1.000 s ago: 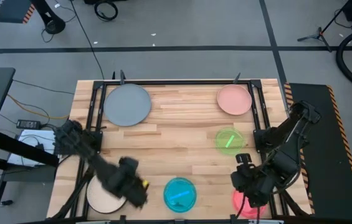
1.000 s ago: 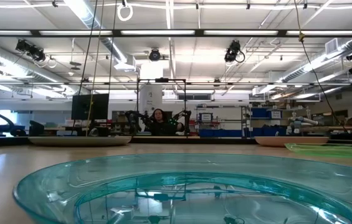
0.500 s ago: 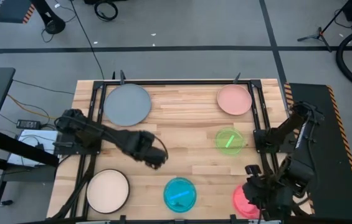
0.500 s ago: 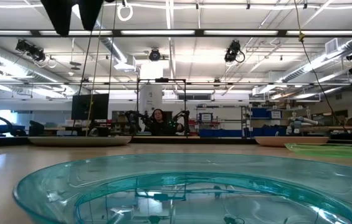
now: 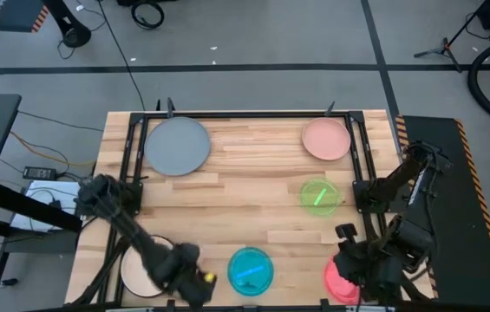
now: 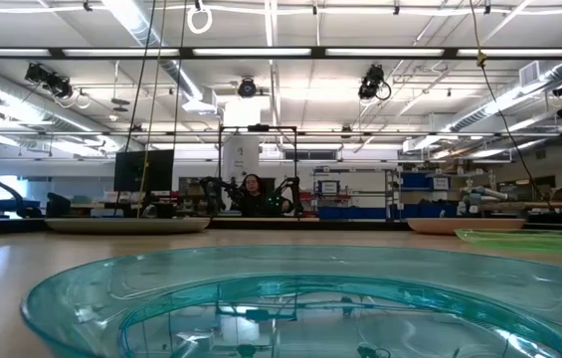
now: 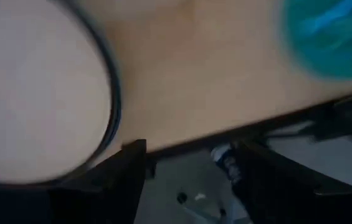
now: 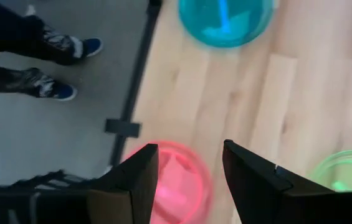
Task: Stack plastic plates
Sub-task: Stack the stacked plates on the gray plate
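Six plates lie flat on the wooden table: grey (image 5: 177,145) at the far left, salmon pink (image 5: 326,139) at the far right, translucent green (image 5: 317,195) on the right toward the middle, cyan (image 5: 251,270), red-pink (image 5: 338,284) and cream (image 5: 140,267) along the near edge. My left gripper (image 5: 189,279) is open above the near edge, between the cream plate (image 7: 32,93) and the cyan plate (image 7: 331,37). My right gripper (image 5: 355,264) is open above the red-pink plate (image 8: 172,177), which shows between its fingers. I see no other plates.
A black frame (image 5: 132,156) runs along the table's left and right sides. A person's legs and shoes (image 8: 38,43) stand on the floor off the near edge. The low view looks over the cyan plate (image 6: 281,298) into the room.
My left gripper swung from the near edge beside the cream plate up toward the table's middle, then came back down to the near edge between the cream and cyan plates. No plate has moved.
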